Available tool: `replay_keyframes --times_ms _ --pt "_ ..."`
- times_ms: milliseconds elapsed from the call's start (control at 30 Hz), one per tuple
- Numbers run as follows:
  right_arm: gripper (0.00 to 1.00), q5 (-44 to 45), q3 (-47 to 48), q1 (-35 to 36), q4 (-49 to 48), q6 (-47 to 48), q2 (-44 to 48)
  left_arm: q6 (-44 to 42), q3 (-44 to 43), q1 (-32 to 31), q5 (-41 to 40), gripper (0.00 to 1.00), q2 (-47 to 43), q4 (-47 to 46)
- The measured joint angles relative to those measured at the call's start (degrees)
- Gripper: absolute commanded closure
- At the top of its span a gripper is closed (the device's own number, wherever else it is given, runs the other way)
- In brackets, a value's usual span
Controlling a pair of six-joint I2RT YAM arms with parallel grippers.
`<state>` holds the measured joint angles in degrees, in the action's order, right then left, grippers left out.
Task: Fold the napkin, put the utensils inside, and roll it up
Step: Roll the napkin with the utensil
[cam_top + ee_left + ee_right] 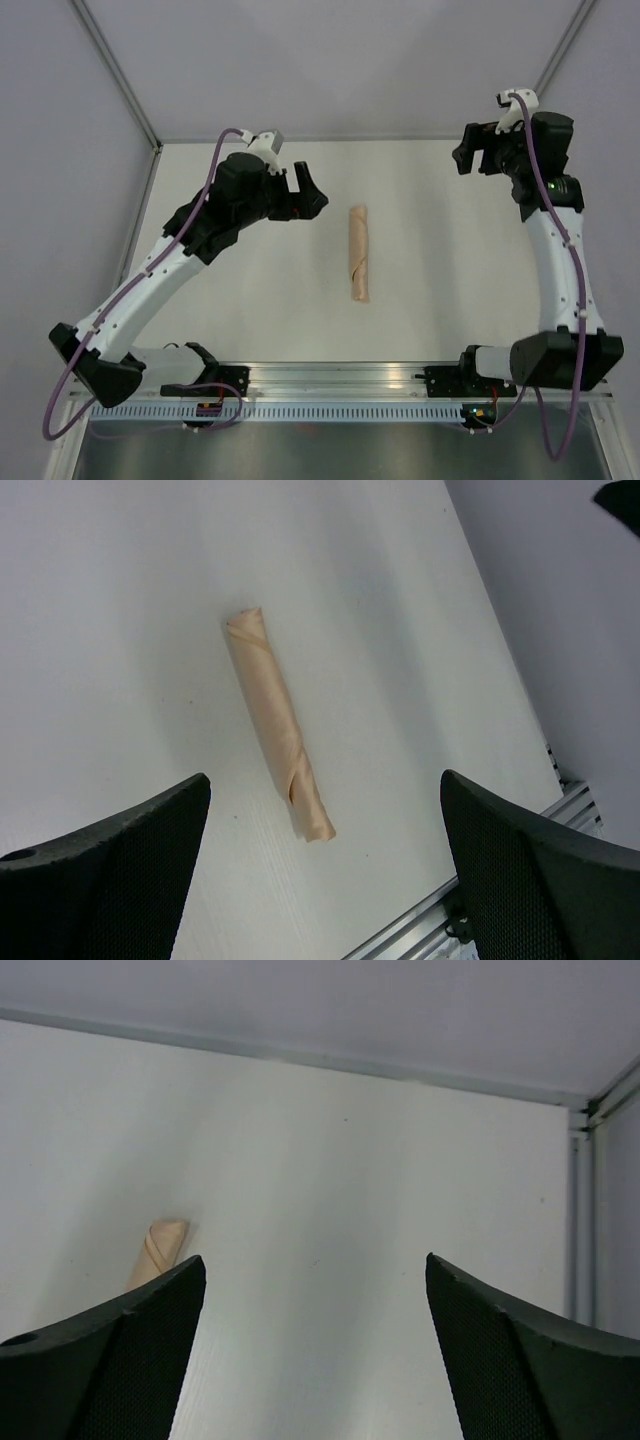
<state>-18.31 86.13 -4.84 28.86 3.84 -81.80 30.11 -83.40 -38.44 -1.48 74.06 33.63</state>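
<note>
Lying about in the middle of the table [450,290], the napkin [359,253] is already a tight roll, with its long side running from the far edge towards the near edge. The left gripper [325,780] hangs over the left half of the table, with its jaws spread wide and nothing between them. The right gripper [315,1260] is near the far right corner, also wide open and empty. Both are well apart from the roll. I judge the rolling as done, so the good way now is to leave the roll alone. The arms should go up and outward, not across it, because the outer flap near its near end looks loose and a light touch could unwind it. I count one rolled napkin and two grippers. No utensil shows, so I cannot tell whether any is inside.
</note>
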Motion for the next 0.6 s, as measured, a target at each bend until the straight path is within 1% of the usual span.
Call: replay_keyframes --times_ms 133,267,367,467,600 --pt "0.02 1.7 -7.2 -0.6 -0.6 1.0 14.6 -1.0 8.1 0.0 -1.0 0.0 -7.1 -0.1" --pt "0.02 1.9 -14.5 -0.4 -1.0 1.0 23.3 -2.0 13.1 0.0 -1.7 0.0 -11.8 0.4" --pt "0.02 1.9 -16.7 -0.4 -0.8 0.9 24.2 -2.8 14.6 0.0 -1.9 0.0 -14.5 0.6" --pt "0.02 1.9 -18.5 -0.4 -0.9 0.9 22.8 -3.5 14.6 0.0 -2.1 0.0 -16.5 0.4" --pt "0.02 1.9 -20.2 -0.4 -0.3 0.4 22.2 -4.1 14.8 0.0 -2.5 0.0 -17.5 0.1"
